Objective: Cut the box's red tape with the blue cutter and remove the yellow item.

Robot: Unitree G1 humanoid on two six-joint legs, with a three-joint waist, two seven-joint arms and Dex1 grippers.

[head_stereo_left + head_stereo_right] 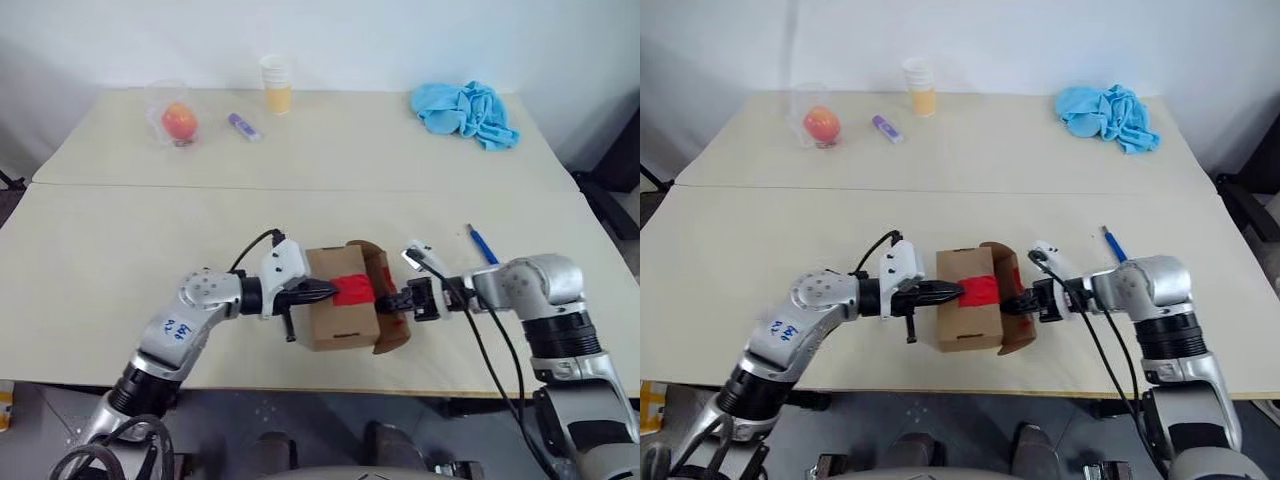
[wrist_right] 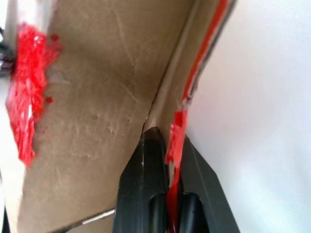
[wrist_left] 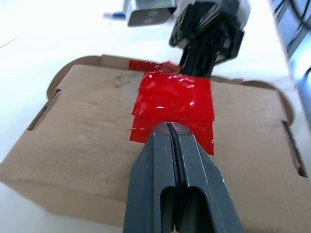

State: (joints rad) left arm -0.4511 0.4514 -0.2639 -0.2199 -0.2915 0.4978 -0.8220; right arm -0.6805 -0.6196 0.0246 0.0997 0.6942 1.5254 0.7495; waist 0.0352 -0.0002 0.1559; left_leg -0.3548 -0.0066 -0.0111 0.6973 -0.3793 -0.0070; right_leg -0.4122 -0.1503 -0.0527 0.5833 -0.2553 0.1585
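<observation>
The box lies at the table's near edge, between both grippers. The left gripper, jaws closed and empty, presses its tips on the red tape across the top. The right gripper, jaws clamped, pinches the edge of the open flap. The blue cutter lies behind the right arm, its long axis running away from the robot. A blue cloth lies far behind.
</observation>
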